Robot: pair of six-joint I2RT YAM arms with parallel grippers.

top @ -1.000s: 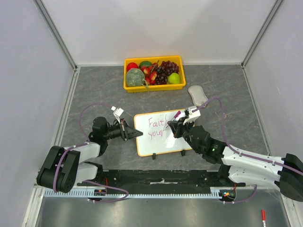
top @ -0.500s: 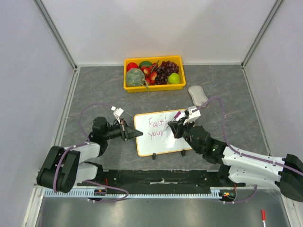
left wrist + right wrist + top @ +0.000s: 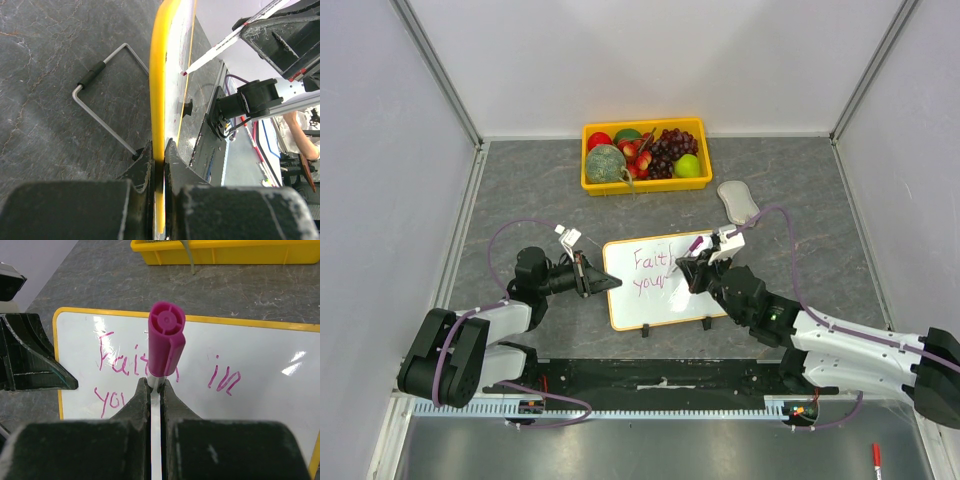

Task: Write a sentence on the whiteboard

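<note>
Centrally on the grey table, just ahead of both arms, the whiteboard is sitting with its long side running left to right, and a bent wire leg with a black sleeve is showing beneath it in the left wrist view. Its white face is glaring a little under the light, and a thin yellow-orange rim is running round its rounded corners. The sentence is showing in thin pink strokes on the left half: the top line is reading "Fait", then "in" further right, while the second line is beginning "you"; the marker is hiding whatever lies between. The left gripper is pinching the board's left edge, its jaws pressing tight on the yellow rim. The right gripper is clamping a white-barrelled marker with a magenta cap on its rear end, and the tip is touching the board beside the second line. Further back, well apart from the board, a yellow fruit tray is holding a netted green melon at its left, dark grapes at its right, a green apple in the near right corner, a round red fruit at the back left, and red-and-yellow apples in the middle. Between tray and right arm, a small grey pad is lying on the table.
</note>
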